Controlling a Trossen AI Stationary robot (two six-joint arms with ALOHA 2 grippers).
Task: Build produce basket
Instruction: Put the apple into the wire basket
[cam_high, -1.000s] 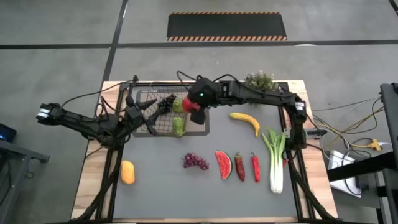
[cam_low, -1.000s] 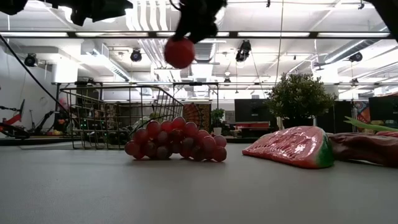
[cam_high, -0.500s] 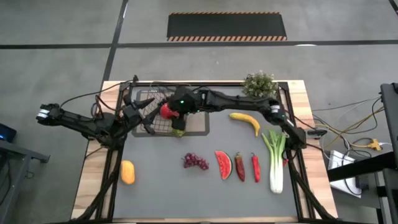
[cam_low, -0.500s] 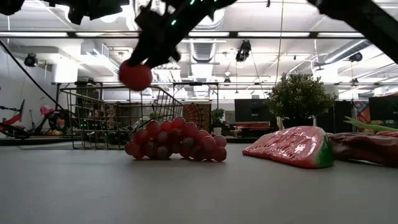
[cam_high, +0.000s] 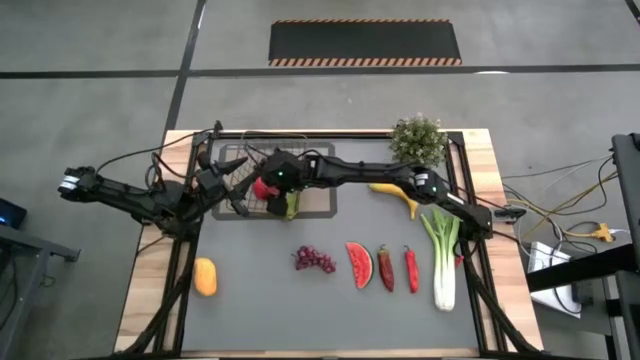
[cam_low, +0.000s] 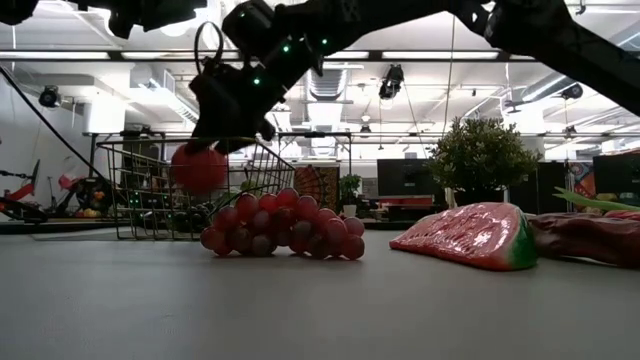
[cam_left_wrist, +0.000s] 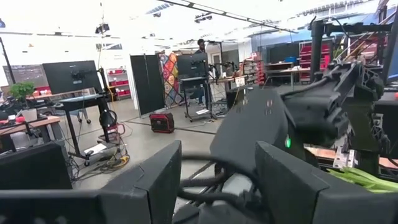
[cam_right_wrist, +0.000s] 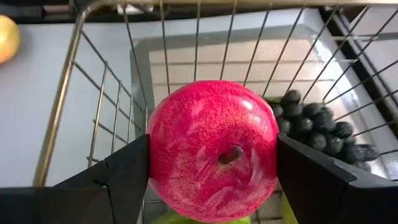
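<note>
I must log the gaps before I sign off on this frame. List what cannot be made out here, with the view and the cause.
- Basket floor under the red apple: hidden in the high view by the right gripper and its arm.
- Green pears: their number is unclear, the right arm covers them in the high view.
- Left gripper: whether it grips the basket rim; the left wrist view looks out across the room.
- Leek: cut off by the low view's edge.

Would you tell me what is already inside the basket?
Inside the basket lie dark grapes and something green. The red apple, held by the right gripper, covers the rest.
</note>
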